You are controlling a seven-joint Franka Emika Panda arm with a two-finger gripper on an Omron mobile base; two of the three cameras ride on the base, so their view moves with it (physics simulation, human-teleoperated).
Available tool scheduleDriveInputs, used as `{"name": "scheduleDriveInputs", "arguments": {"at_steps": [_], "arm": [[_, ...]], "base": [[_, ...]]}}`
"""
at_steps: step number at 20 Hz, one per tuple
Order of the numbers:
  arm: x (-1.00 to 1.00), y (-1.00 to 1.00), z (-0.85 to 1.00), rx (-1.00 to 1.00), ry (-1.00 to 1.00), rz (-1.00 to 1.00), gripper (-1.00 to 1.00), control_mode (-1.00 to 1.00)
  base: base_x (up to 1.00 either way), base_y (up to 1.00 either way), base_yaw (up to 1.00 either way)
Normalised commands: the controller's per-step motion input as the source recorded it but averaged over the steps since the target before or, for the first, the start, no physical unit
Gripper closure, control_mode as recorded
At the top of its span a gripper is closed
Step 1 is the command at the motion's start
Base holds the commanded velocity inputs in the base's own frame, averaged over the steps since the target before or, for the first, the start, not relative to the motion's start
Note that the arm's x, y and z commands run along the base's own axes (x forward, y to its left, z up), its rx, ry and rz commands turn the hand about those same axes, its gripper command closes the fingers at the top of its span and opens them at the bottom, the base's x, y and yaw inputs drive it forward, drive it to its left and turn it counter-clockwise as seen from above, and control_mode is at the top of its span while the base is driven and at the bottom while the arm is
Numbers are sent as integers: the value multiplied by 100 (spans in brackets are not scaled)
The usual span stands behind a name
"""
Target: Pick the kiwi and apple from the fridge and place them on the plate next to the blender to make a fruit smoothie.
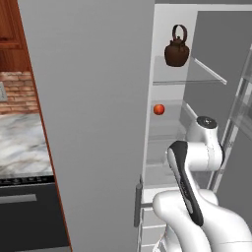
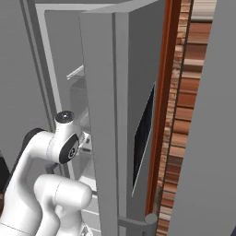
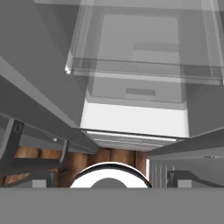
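The fridge (image 1: 167, 147) stands open, its flat grey door (image 1: 88, 123) swung toward me on the right. The small red apple (image 1: 158, 109) rests on a middle glass shelf near the shelf's left end. My arm reaches into the fridge below it, elbow (image 1: 206, 123) raised, with the hand hidden behind the arm. In the hand view the gripper (image 3: 111, 179) looks down over pale drawers (image 3: 135, 92). Its dark fingertips (image 3: 186, 178) stand far apart with nothing between them. The kiwi, plate and blender are out of view.
A dark brown kettle (image 1: 176, 49) with a loop handle sits on the upper shelf. The closed left door's slim handle (image 1: 138, 204) is low, beside my arm. Left of that door lie a marble counter (image 1: 22, 147) and a brick wall (image 1: 17, 91). The open door's edge (image 2: 106, 115) stands close on my right.
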Motion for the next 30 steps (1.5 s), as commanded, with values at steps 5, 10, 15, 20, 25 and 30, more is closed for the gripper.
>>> {"name": "scheduleDriveInputs", "arguments": {"at_steps": [5,10,15,20,25,30], "arm": [[19,-22,38,4,-7,0,-100,-100],[74,0,86,1,-23,0,-100,-100],[75,0,41,0,-18,-1,-100,-100],[74,-8,5,0,-4,-4,-100,-100],[66,-38,0,3,0,0,-100,-100],[49,-44,0,3,0,0,-100,-100]], "base": [[7,-6,0],[0,0,0],[0,0,0],[0,0,0],[0,0,0],[0,0,0]]}}
